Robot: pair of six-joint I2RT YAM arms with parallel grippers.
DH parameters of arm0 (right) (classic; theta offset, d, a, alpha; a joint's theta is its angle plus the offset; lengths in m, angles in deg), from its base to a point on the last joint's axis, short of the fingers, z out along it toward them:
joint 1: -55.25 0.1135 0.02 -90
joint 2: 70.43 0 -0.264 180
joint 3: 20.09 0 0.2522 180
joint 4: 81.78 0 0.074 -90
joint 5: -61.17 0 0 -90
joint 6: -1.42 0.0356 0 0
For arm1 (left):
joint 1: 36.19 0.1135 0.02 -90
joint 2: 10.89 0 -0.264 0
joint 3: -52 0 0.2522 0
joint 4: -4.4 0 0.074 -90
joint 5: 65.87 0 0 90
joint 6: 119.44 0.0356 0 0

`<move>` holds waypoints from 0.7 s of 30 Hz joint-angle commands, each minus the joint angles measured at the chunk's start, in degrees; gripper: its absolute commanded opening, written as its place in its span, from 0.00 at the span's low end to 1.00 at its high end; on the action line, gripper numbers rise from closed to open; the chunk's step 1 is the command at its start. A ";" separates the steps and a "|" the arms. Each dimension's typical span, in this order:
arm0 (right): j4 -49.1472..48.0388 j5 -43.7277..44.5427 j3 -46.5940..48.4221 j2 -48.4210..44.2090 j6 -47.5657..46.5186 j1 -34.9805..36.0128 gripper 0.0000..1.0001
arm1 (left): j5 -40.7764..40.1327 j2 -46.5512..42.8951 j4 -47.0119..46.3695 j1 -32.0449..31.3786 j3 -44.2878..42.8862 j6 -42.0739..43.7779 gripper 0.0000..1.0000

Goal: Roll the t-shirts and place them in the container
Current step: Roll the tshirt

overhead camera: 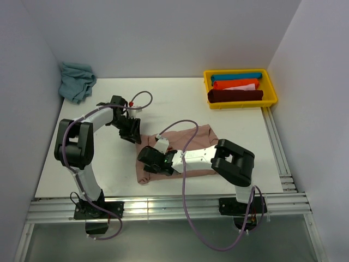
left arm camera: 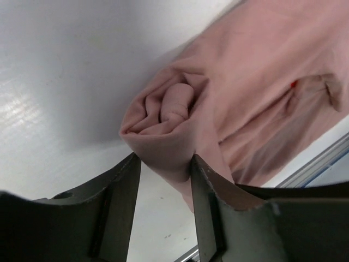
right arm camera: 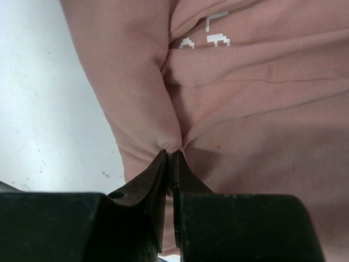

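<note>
One pink t-shirt (overhead camera: 204,135) lay mid-frame; we saw the left gripper (left arm camera: 164,166) closing around its rolled end, the right gripper (right arm camera: 170,159) pinched tight on a fold.

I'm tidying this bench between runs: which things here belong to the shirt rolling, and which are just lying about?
In the job: pink t-shirt; left gripper around its rolled end; right gripper pinching a fold.
Lying about: crumpled teal cloth; yellow tray of rolled cloths.
</note>
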 commanded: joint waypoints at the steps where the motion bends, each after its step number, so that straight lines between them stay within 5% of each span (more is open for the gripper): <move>1: 0.63 1.21 -0.99 1.53 -1.65 -0.81 0.07 | -2.60 2.72 -1.44 -0.69 -3.17 -1.16 0.46; 8: 2.29 1.82 -1.26 0.83 -2.26 -0.38 0.19 | -10.59 3.78 -1.08 -4.20 -5.46 -3.63 0.43; 14: 13.36 7.26 5.67 0.21 -4.11 1.47 0.36 | -15.26 3.69 -1.00 -5.87 -6.07 -4.07 0.42; 21: 23.20 12.54 13.24 -1.37 -6.21 3.14 0.41 | -17.90 3.95 -1.08 -6.93 -6.25 -4.24 0.42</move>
